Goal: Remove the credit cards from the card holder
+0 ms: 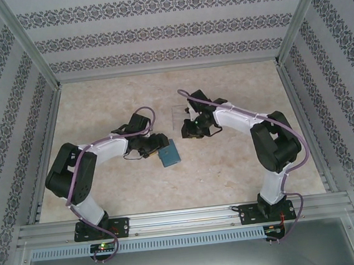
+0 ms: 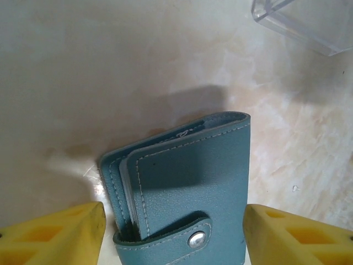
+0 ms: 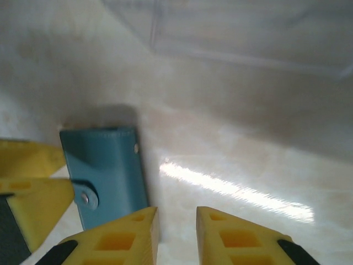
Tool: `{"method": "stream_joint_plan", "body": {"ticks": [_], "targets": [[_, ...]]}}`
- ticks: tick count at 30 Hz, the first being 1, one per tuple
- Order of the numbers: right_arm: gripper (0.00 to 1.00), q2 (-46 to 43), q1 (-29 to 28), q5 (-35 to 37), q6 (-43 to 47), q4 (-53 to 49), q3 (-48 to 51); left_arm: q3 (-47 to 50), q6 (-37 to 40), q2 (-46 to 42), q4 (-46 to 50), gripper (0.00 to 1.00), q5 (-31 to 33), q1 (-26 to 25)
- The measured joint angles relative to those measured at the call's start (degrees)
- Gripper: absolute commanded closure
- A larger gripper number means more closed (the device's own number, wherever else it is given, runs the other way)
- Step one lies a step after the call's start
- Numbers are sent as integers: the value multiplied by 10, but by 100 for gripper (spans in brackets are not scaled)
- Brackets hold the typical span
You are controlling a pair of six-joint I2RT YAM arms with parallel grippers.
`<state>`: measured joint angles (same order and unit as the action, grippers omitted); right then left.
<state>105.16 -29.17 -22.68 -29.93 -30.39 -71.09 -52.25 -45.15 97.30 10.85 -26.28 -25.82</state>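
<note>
Marble tabletop, left gripper closing around the snapped-shut teal card holder, right gripper hovering just beside, fingers apart

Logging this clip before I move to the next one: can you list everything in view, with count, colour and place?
card holder: 1, teal-blue, closed with its snap tab fastened, mid-table, lying on the table
clear tray: 1, transparent, on the table beyond the card holder
table: 1, beige marbled, under everything
walls: 3, white with dark patterned bands, round the table
frame rail: 1, silver, near edge, carrying both arm bases
left gripper: 1, yellow jaws either side of the card holder, not yet gripping it
right gripper: 1, yellow jaws slightly apart, empty, near the card holder
</note>
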Motion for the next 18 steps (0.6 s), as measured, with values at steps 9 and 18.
{"method": "stream_joint_plan", "body": {"ticks": [9, 18], "targets": [[74, 0, -7, -56, -49, 95, 82, -14, 1, 30, 0, 47, -11, 0], [73, 0, -7, -88, -89, 172, 111, -36, 4, 49, 12, 48, -29, 4]]}}
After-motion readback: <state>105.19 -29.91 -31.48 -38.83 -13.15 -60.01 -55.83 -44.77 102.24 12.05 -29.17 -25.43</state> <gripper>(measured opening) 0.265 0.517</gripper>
